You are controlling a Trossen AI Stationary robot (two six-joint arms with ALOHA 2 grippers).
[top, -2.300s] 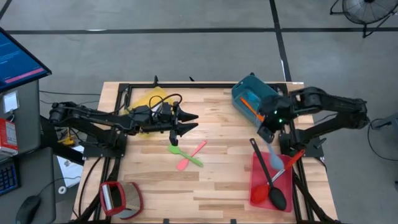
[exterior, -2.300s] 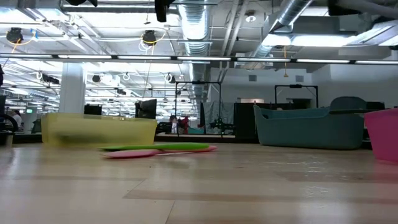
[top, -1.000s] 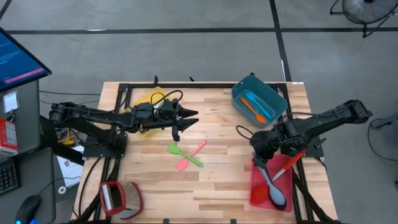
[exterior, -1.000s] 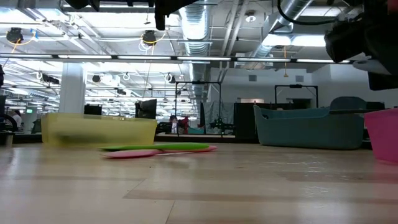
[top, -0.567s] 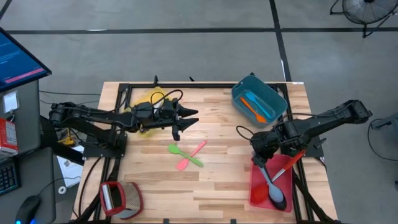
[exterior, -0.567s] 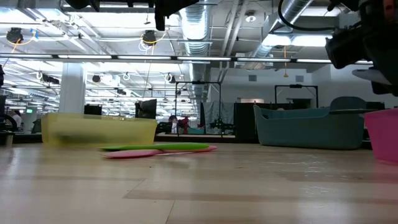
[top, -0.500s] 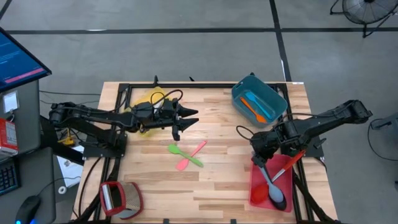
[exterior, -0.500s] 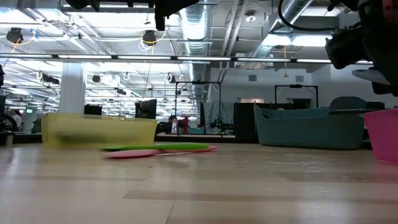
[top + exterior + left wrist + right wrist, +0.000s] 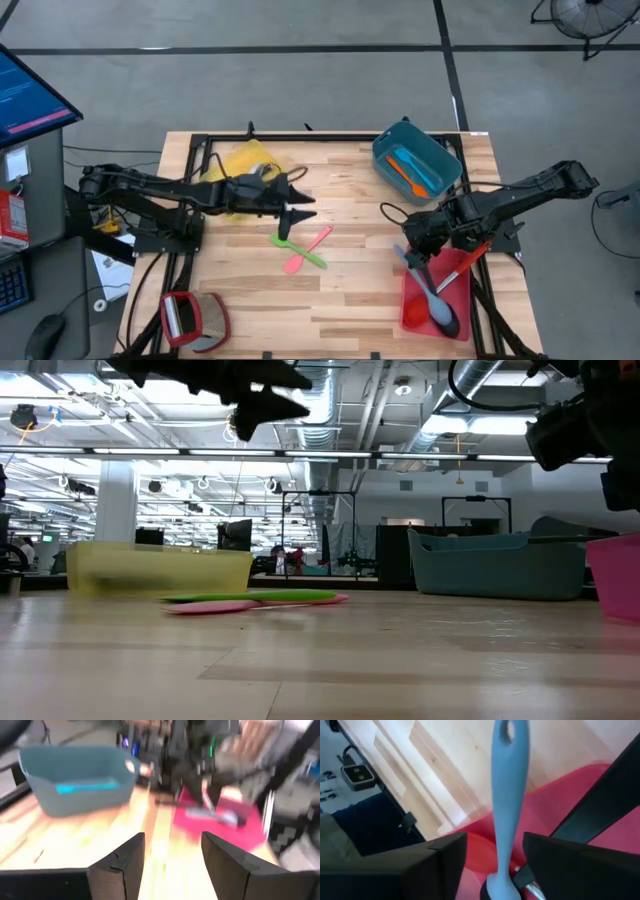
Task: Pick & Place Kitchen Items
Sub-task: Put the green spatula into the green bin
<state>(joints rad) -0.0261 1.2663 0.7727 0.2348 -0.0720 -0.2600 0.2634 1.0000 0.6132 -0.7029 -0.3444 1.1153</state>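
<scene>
- Lower right of the high view: the red bin (image 9: pixel 415 312) holds the grey-blue spoon (image 9: pixel 430 296) lying over the black ladle (image 9: pixel 447 322), with the red-handled tool (image 9: pixel 463 264) across its upper edge.
- The right gripper (image 9: pixel 418 246) hangs over that bin's upper left corner, just beside the spoon's handle. In the right wrist view its fingers (image 9: pixel 435 862) stand apart with the spoon's handle (image 9: pixel 506 795) between them, apparently not pinched. Judged risk: the handle juts past the bin's rim, so lifting away carelessly could snag it and tip the spoon out.
- Middle of the high view: the green spatula (image 9: pixel 296 248) and pink spatula (image 9: pixel 307 250) lie crossed and touching on the table (image 9: pixel 350 195).
- Just above them, the left gripper (image 9: pixel 293 212) hovers with fingers parted and empty. Judged risk: closing on the crossing could catch both spatulas or push one aside.
- Farther, upper right: the teal bin (image 9: pixel 384 155) holds the orange spatula (image 9: pixel 408 174) and blue spatula (image 9: pixel 425 170).
- Upper left: the yellow bin (image 9: pixel 246 158) is partly hidden by the left arm.
</scene>
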